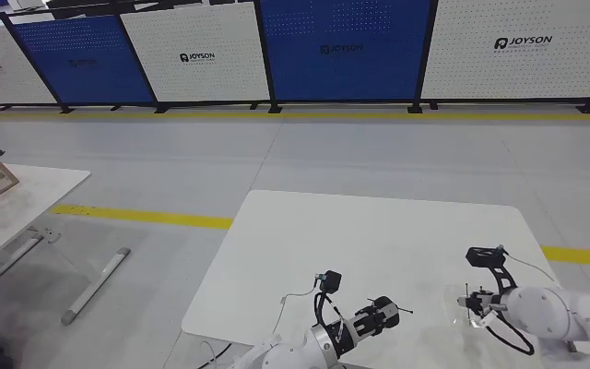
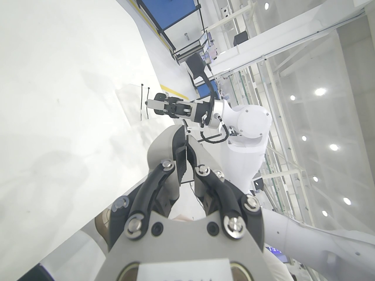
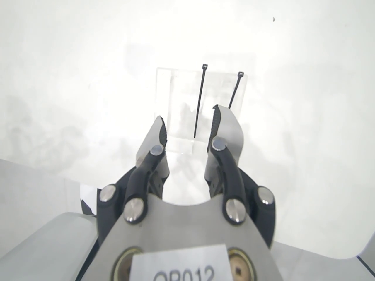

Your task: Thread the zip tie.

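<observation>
Two black zip ties (image 3: 199, 100) (image 3: 236, 89) rest side by side on a clear plate (image 3: 175, 94) on the white table, heads pointing away from my right gripper (image 3: 189, 116). That gripper hovers open just short of them, the nearer tie's tail lying between its fingers (image 3: 216, 118). The left wrist view shows this gripper (image 2: 148, 104) from the side, beside the ties (image 2: 141, 97). My left gripper (image 2: 186, 131) is shut near the table's front edge on a thin black zip tie (image 2: 187, 181). From above, this tie (image 1: 406, 311) sticks out past the left gripper (image 1: 387, 312).
The white table (image 1: 369, 240) is bare apart from the clear plate (image 1: 459, 312) near the right front corner. Grey floor with a yellow line surrounds it, another table (image 1: 37, 189) stands to the left, and blue and white panels line the back.
</observation>
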### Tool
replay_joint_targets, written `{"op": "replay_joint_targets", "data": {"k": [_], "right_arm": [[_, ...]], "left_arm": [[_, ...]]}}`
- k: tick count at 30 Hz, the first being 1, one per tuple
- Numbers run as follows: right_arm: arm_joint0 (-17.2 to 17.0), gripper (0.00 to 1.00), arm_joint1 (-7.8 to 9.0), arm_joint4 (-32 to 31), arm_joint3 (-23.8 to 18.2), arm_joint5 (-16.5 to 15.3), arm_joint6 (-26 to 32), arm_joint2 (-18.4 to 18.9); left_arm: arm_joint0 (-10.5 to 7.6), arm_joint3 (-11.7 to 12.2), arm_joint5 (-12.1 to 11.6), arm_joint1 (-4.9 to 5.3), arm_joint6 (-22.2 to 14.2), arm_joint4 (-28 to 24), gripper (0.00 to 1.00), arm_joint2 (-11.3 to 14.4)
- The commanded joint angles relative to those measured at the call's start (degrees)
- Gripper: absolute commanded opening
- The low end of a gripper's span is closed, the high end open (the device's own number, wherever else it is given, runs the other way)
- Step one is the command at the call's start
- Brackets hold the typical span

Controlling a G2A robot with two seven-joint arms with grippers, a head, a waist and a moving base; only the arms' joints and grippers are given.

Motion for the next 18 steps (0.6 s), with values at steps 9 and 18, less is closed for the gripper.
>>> {"op": "replay_joint_targets", "data": {"k": [9,18], "right_arm": [[3.54,0.24,0.13,0.02,4.30,1.72,0.00,-3.64],[6.16,0.25,0.29,0.83,7.61,3.20,0.00,-6.70]], "left_arm": [[0.00,0.00,0.00,0.00,0.00,0.00,0.00,0.00],[0.00,0.00,0.00,0.00,0.00,0.00,0.00,0.00]]}}
